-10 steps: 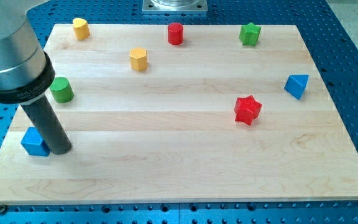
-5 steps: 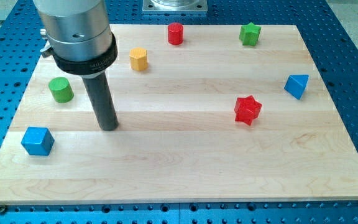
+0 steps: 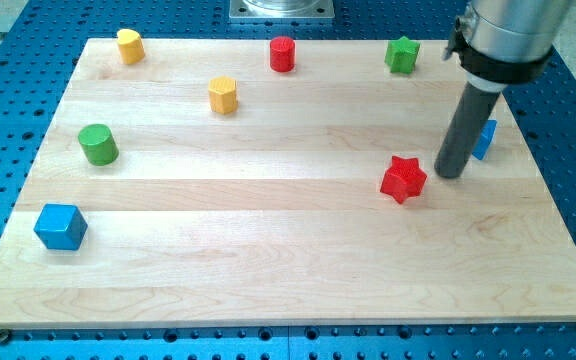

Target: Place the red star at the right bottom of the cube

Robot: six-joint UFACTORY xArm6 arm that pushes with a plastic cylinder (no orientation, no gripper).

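Observation:
The red star (image 3: 403, 179) lies right of the board's middle. My tip (image 3: 451, 174) stands just to its right, a small gap between them. The blue cube (image 3: 60, 226) sits near the board's bottom left corner, far from the star and the tip.
A green cylinder (image 3: 98, 145) sits at the left. A yellow block (image 3: 223, 95) and another yellow block (image 3: 129, 45) lie at the upper left. A red cylinder (image 3: 283, 53) and a green star (image 3: 402, 54) sit at the top. A blue block (image 3: 484, 140) is partly hidden behind the rod.
My tip has swept from beside the blue cube at the left across the board to the red star's right side. The star has shifted very slightly.

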